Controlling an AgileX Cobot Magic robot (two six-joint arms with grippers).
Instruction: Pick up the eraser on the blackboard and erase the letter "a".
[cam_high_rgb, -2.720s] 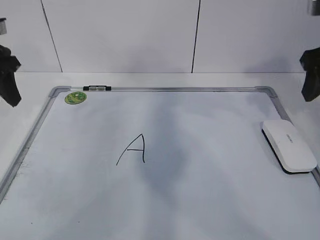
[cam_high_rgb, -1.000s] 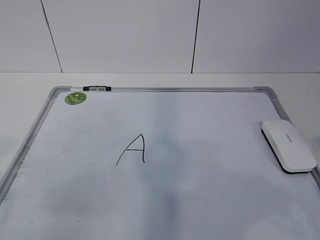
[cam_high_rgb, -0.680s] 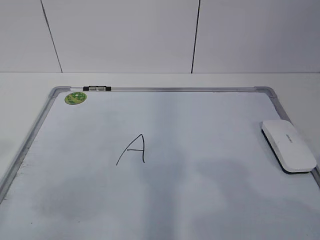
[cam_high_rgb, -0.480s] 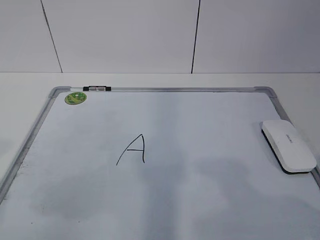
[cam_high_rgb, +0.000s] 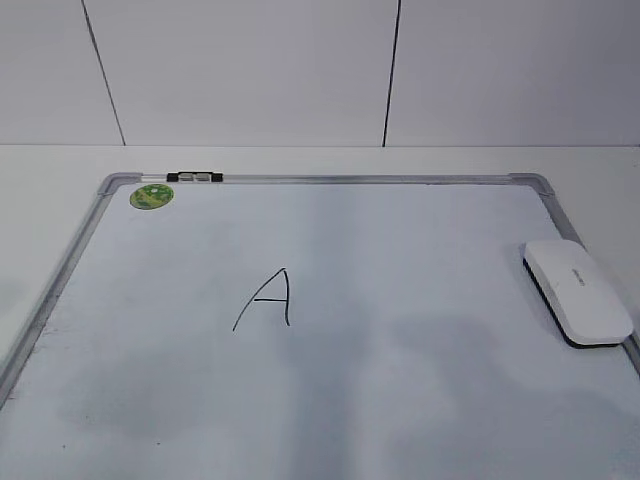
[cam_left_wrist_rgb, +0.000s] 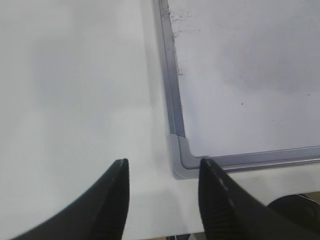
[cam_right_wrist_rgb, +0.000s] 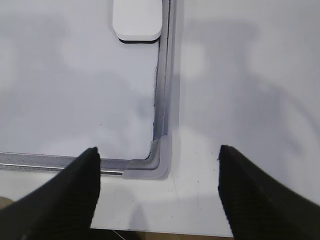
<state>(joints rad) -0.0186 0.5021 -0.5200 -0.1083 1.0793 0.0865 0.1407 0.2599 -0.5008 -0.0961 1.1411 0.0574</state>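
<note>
Grippers both spread wide, holding nothing. Left gripper (cam_left_wrist_rgb: 162, 172) jaws apart, hovering over the near-left corner of the blackboard (cam_left_wrist_rgb: 177, 155), one finger over bare table (cam_left_wrist_rgb: 75, 100), the other over the frame corner. Right gripper (cam_right_wrist_rgb: 159, 160) jaws far apart, straddling the near-right corner of the blackboard (cam_right_wrist_rgb: 161, 125) from above, not touching it. Eraser (cam_right_wrist_rgb: 137, 20) lying flat on the board surface ahead of the right gripper, just beside the right frame edge, black felt showing under the white top, well apart from both fingers. In the exterior view: eraser (cam_high_rgb: 578, 292) at the right edge of the blackboard (cam_high_rgb: 330, 180), angled slightly. Letter "a" (cam_high_rgb: 265, 298), drawn as an angular capital in black, left of the board's middle, well apart from the eraser. Green sticker (cam_high_rgb: 151, 196) in the far-left corner, small black-and-silver clip (cam_high_rgb: 195, 177) on the far frame just beside it. White wall panels (cam_high_rgb: 300, 70) behind.
</note>
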